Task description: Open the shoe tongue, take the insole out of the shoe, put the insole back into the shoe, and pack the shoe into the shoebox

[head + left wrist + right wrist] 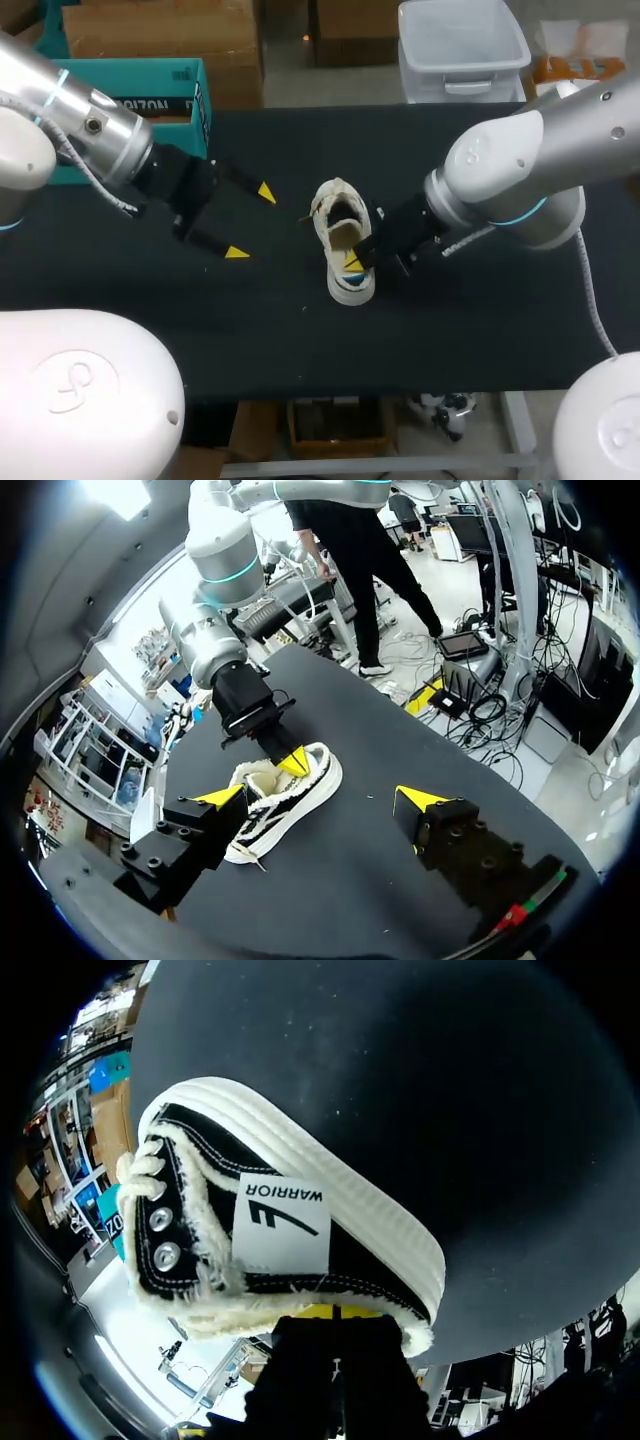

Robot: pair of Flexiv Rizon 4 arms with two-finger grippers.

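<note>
one fleece-lined, rubber-soled canvas shoe [338,212]

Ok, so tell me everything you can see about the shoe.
The shoe is a low black canvas sneaker with a thick white ribbed rubber sole, fuzzy cream lining along its collar, metal eyelets, a cream lace and a white label on its side. It stands on its sole near the middle of the black table, opening facing up. The right gripper is dipped into that opening at one end. The left gripper is open beside it and does not touch it.
</note>
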